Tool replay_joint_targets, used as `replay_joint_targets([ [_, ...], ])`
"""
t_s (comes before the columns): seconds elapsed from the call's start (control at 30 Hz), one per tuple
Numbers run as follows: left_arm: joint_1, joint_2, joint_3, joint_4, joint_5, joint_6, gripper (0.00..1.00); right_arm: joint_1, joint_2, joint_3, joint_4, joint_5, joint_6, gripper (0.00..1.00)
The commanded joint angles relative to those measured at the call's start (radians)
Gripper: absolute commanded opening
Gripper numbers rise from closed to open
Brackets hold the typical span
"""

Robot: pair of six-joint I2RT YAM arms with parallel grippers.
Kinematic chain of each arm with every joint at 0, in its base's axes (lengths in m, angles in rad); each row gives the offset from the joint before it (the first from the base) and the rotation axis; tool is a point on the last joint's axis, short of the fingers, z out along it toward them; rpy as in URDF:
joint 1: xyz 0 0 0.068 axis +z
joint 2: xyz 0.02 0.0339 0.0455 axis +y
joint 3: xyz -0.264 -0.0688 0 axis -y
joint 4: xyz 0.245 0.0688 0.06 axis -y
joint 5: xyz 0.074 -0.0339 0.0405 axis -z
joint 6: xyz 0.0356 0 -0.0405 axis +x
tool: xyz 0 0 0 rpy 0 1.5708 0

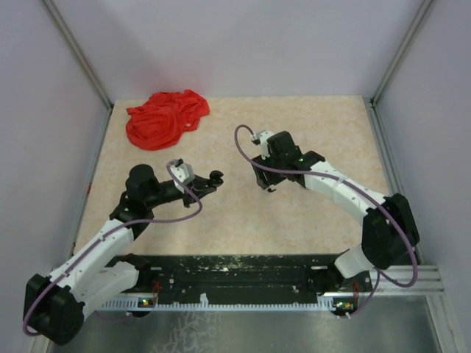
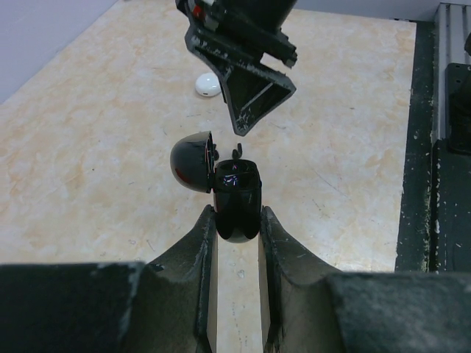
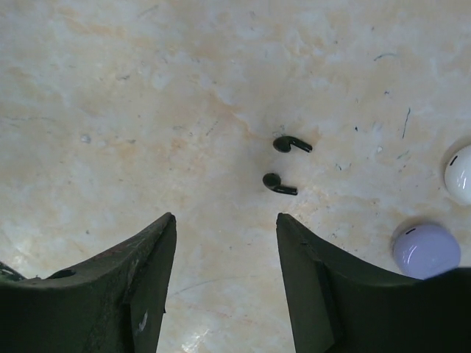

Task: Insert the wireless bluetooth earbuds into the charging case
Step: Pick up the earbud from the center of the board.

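Observation:
My left gripper [image 2: 237, 213] is shut on a black charging case [image 2: 237, 200] and holds it above the table, its domed lid [image 2: 190, 162] hinged open to the left. In the top view the left gripper [image 1: 213, 178] sits left of centre. Two tiny black earbuds [image 3: 291, 144] [image 3: 278, 184] lie side by side on the table, just ahead of my right gripper [image 3: 225, 219]. That gripper is open, empty and above the table. In the top view a bud shows just beside the right gripper's fingertips. I cannot tell what is inside the case's wells.
A white round case [image 3: 460, 173] and a lavender round case [image 3: 425, 250] lie right of the black buds. The white one also shows in the left wrist view [image 2: 207, 85]. A red cloth [image 1: 165, 118] lies at the back left. Walls enclose the table [image 1: 309, 220].

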Motion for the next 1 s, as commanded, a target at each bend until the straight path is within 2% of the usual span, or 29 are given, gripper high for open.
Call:
replay_joint_targets([
  [0.0, -0.001, -0.007, 0.031, -0.013, -0.058, 0.005, 0.01, -0.009, 0.087, 0.023, 0.045, 0.063, 0.016, 0.55],
  [0.43, -0.001, -0.003, 0.035, -0.014, -0.049, -0.003, 0.01, -0.013, 0.293, 0.049, 0.080, 0.164, 0.074, 0.50],
  [0.97, 0.000, 0.013, 0.039, -0.009, -0.025, -0.014, 0.01, -0.014, 0.334, 0.038, 0.118, 0.199, 0.114, 0.36],
])
